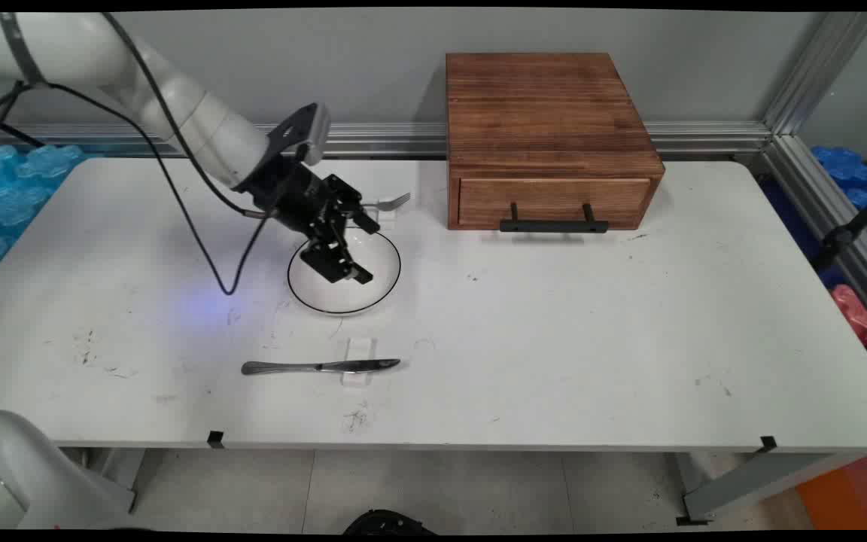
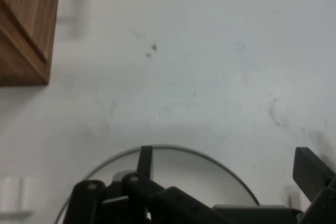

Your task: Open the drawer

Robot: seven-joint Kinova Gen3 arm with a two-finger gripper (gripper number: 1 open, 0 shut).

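Observation:
My black gripper point(image 1: 366, 251) hangs tilted just over a white plate with a thin black rim point(image 1: 373, 298), left of the table's centre. It is open, and only the plate and bare table show between its fingers. In the hand view the gripper point(image 2: 226, 174) spans the plate's far rim point(image 2: 178, 149), with one finger point(image 2: 145, 162) on the left and the other point(image 2: 311, 173) on the right. A fork point(image 1: 390, 202) lies just behind the plate on a small white rest point(image 1: 387, 219). A knife point(image 1: 319, 366) lies in front of the plate across another white rest point(image 1: 358, 354).
A wooden drawer box point(image 1: 546, 128) with a black handle point(image 1: 554, 224) stands at the back, right of the plate; its corner point(image 2: 23, 35) shows in the hand view. Black cables point(image 1: 208, 256) hang from the arm to the plate's left.

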